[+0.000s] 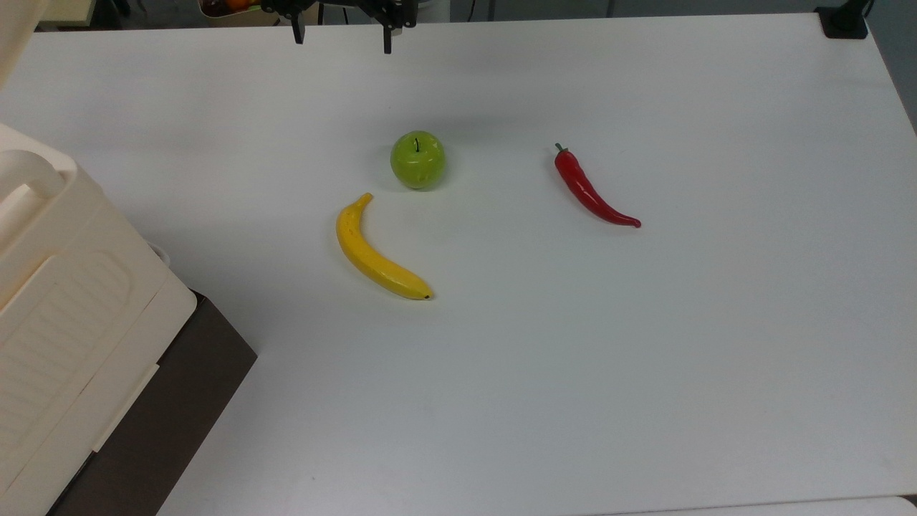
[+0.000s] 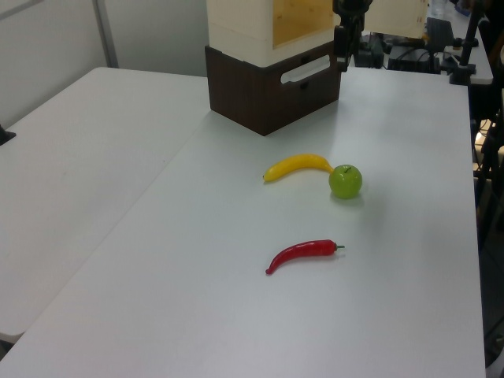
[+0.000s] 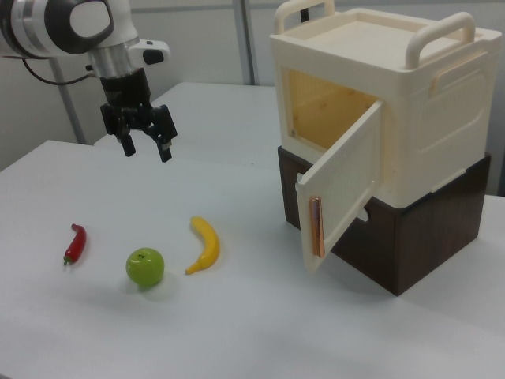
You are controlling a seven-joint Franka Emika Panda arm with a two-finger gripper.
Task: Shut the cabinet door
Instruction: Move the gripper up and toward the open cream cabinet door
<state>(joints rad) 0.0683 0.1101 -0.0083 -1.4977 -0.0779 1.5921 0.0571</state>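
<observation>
Closest to the right view's camera, the cabinet door [image 3: 341, 186] hangs wide open from the cream cabinet [image 3: 410, 95] on its dark brown base [image 3: 410, 237], a copper handle strip [image 3: 316, 227] near its free edge. It looks a light, stiff, smooth plastic panel, best pushed flat near that edge. My gripper [image 3: 143, 140] hovers spread and empty, well apart above the table [image 1: 645, 358].

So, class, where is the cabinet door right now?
In the right view, the cabinet door hangs open at the cabinet's front, right of the banana, above the table.
</observation>
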